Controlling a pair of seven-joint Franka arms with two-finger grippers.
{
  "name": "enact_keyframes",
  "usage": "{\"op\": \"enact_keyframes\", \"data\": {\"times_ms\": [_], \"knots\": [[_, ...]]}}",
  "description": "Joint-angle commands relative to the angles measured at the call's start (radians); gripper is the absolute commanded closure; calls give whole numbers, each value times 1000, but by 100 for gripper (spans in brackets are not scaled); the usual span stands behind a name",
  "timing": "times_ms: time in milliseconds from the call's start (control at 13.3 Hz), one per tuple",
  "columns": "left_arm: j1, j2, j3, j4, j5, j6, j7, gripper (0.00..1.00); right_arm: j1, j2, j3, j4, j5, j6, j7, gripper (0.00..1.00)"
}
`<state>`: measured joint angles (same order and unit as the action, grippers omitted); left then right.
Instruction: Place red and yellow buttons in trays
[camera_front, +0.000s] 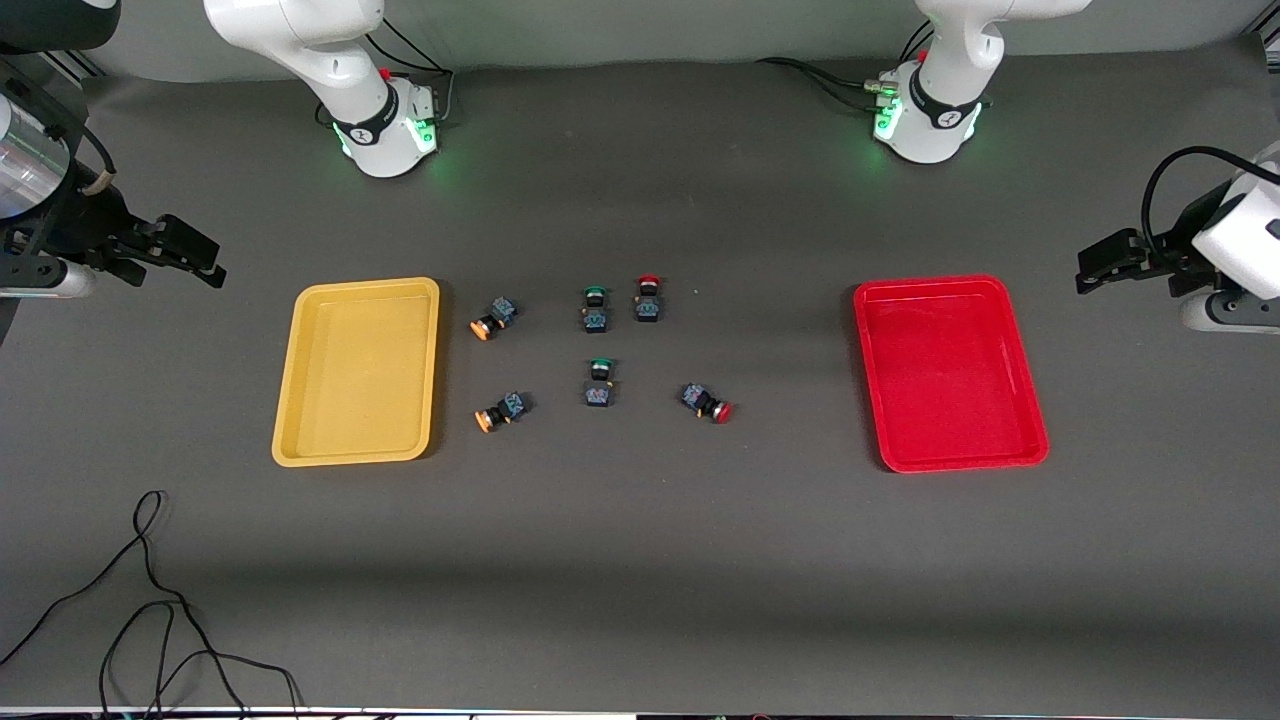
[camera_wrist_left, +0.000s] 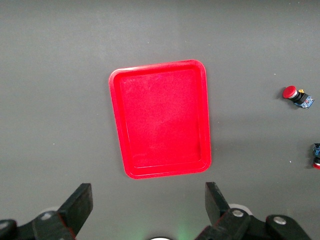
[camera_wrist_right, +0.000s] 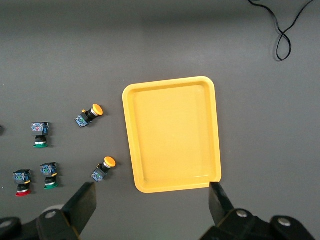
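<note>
Two yellow-capped buttons (camera_front: 493, 318) (camera_front: 501, 411) lie on the table beside the yellow tray (camera_front: 290, 400). Two red-capped buttons (camera_front: 648, 298) (camera_front: 706, 402) lie between the middle of the table and the red tray (camera_front: 870, 380). Both trays hold nothing. My right gripper (camera_front: 195, 262) is open and empty over the table's right-arm end, apart from the yellow tray (camera_wrist_right: 129, 140). My left gripper (camera_front: 1100, 265) is open and empty over the left-arm end, apart from the red tray (camera_wrist_left: 116, 125). The right wrist view shows both yellow buttons (camera_wrist_right: 89, 115) (camera_wrist_right: 103, 168).
Two green-capped buttons (camera_front: 596, 309) (camera_front: 599, 383) sit in the middle between the others. A black cable (camera_front: 150, 600) loops on the table near the front camera at the right arm's end. Both arm bases stand along the edge farthest from the front camera.
</note>
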<state>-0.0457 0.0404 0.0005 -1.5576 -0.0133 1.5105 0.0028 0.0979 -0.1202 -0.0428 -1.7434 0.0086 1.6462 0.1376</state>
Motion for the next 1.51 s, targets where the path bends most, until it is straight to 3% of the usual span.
{"op": "enact_keyframes", "data": {"times_ms": [0, 301, 677, 1129, 1430], "knots": [[-10, -13, 1, 5, 6, 2, -10, 0, 5, -7, 0, -7, 11, -2, -23, 0], [-8, -13, 1, 5, 4, 2, -11, 0, 5, 45, 52, -10, 13, 1, 23, 0], [-10, -11, -2, 5, 3, -35, -1, 0, 5, 122, 155, -47, 16, 69, 279, 0], [-63, -13, -46, -4, -2, -75, -55, 0, 6, 111, 279, -326, 54, 322, 644, 0], [-88, -11, -95, -12, -4, -73, -122, 0, 31, 120, 327, -491, 60, 496, 810, 0]]}}
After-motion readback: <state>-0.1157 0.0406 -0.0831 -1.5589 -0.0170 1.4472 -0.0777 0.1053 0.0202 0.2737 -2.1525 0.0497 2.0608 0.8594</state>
